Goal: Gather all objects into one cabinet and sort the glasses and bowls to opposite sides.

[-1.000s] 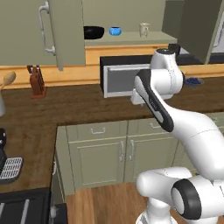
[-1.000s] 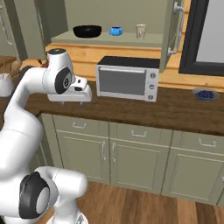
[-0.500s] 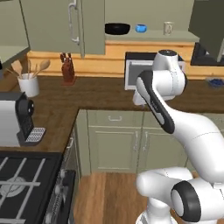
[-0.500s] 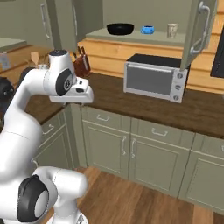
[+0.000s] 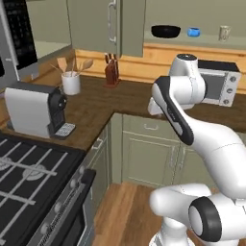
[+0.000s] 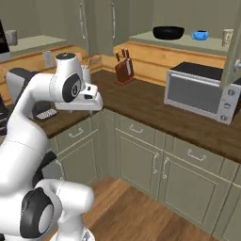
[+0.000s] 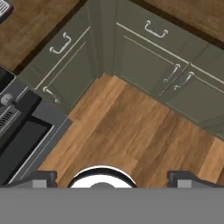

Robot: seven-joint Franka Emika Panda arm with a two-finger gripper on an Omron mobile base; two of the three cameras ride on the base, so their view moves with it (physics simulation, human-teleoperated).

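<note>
Up on the cabinet [image 6: 188, 43] shelf, black bowl [image 6: 168, 32], blue mug [image 6: 200, 35] and cream cup [image 6: 228, 36] line up; gripper [image 7: 113, 177] spread, empty; no writing legible.

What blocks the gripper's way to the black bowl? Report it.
Nothing visible. The open gripper points at the floor; the black bowl sits on the open-fronted shelf, higher than the microwave.

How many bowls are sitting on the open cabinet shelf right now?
1. The black bowl sits at the shelf's left; the small blue mug stands just right of it, before the cream cup. None appear hidden.
</note>
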